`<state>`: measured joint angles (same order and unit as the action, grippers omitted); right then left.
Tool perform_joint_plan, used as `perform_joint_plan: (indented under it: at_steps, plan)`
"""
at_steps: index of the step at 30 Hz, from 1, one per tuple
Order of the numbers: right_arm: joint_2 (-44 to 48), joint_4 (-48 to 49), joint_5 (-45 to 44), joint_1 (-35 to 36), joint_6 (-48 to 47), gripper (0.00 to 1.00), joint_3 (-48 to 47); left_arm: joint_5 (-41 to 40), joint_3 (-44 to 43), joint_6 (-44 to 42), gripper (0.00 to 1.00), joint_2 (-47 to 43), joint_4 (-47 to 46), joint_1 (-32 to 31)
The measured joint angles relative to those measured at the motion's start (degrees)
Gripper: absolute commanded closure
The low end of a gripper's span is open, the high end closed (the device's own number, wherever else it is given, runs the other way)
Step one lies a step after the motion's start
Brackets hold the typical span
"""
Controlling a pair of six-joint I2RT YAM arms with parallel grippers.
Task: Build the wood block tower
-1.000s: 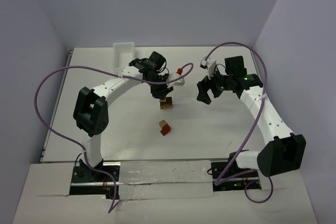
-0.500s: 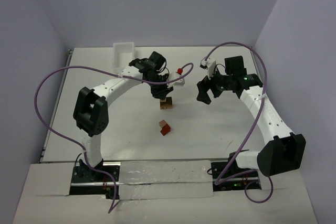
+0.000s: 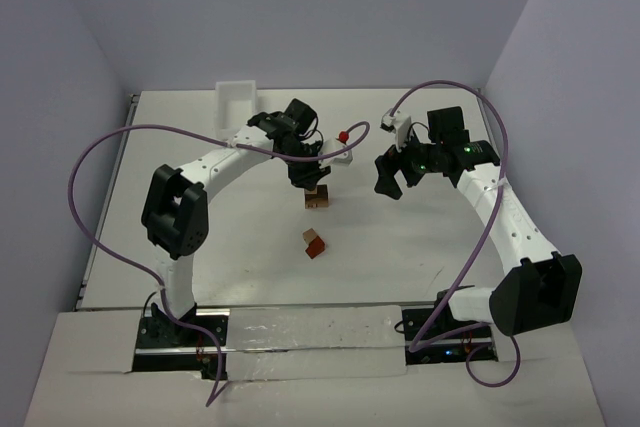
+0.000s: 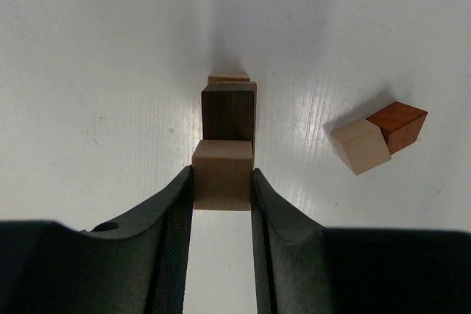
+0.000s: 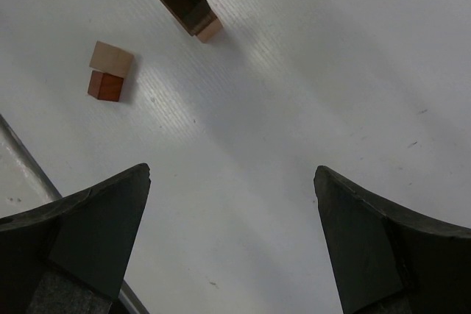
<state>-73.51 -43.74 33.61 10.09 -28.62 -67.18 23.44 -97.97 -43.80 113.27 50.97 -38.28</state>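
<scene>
The wood block tower [image 3: 317,196] stands upright near the middle of the tabletop [image 3: 220,222], its long axis vertical. The left wrist view looks down its length. It is about two blocks wide: a light tan bottom block [image 4: 229,78], a dark brown block [image 4: 229,113] with visible grain above it, and a top tan block [image 4: 222,174]. The left end effector [image 4: 222,179] is pinching the top tan block, one finger pressed flat on each side. Whether that block rests on the dark brown block or sits just over it cannot be told.

Nearer the arm bases, apart from the tower, a loose tan block [image 4: 360,146] and a reddish-brown block [image 4: 397,126] lie touching each other on the tabletop.

The right end effector [image 5: 232,174] hangs to the right of the tower with its fingers spread wide, nothing between them.

A white bin [image 3: 238,99] sits at the far edge, open side up, showing only its white inside
</scene>
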Motion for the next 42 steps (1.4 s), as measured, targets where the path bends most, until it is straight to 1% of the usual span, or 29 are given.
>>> perform_joint_plan:
  at_steps: [3,9,14,15,17,18,19,21,22,30,34,37,38,40,42]
  plan:
    - [-0.06,-0.03,0.05,0.0,0.0,0.0,0.0,0.0,0.0,-0.04,0.79,0.02,-0.2,0.0]
    - [-0.26,-0.07,0.08,0.0,-0.04,0.0,0.0,0.0,0.0,-0.18,0.69,0.02,-0.23,0.0]
    - [-0.45,-0.34,0.1,0.0,-0.22,0.0,0.0,0.2,0.0,-0.44,0.57,0.02,-0.21,0.0]
    - [-0.49,-0.43,0.1,0.0,-0.24,0.0,0.0,0.31,0.0,-0.55,0.46,0.02,-0.21,0.0]
    - [-0.58,-0.47,0.1,0.0,-0.31,0.0,0.0,0.48,0.02,-0.74,0.29,0.02,-0.19,0.0]
    - [-0.62,-0.49,0.1,0.0,-0.37,0.0,0.0,0.64,0.02,-0.94,0.17,0.02,-0.17,0.0]
    - [-0.62,-0.47,0.1,0.0,-0.39,0.0,0.0,0.78,0.06,-1.1,0.11,0.02,-0.17,0.0]
    - [-0.62,-0.48,0.12,0.0,-0.41,0.0,0.0,0.99,0.13,-1.56,0.02,0.0,-0.17,0.0]
    - [-0.62,-0.49,0.12,0.0,-0.4,0.0,0.0,1.06,0.15,-1.65,0.01,0.0,-0.17,0.0]
    - [-0.62,-0.49,0.25,0.0,-0.42,0.0,0.0,1.29,-0.43,-1.56,0.01,-1.99,0.84,0.0]
    - [-0.62,-0.49,0.6,0.0,-0.65,0.05,-0.02,1.46,-4.83,-0.57,0.01,-5.17,2.93,0.26]
    - [-0.49,-0.41,1.86,0.0,-1.15,0.17,0.04,2.92,-6.32,2.21,0.01,-11.67,1.75,2.02]
    - [-0.22,-0.28,2.45,0.0,-1.27,0.24,0.11,3.85,-5.48,3.89,0.01,-15.08,0.54,3.43]
    - [0.75,0.62,3.61,0.02,-1.06,0.34,0.49,5.74,-2.65,7.44,0.01,-22.58,-2.31,7.39]
    - [3.67,4.38,4.63,0.68,0.87,0.4,3.32,8.43,1.56,12.72,0.01,-29.89,-6.46,12.99]
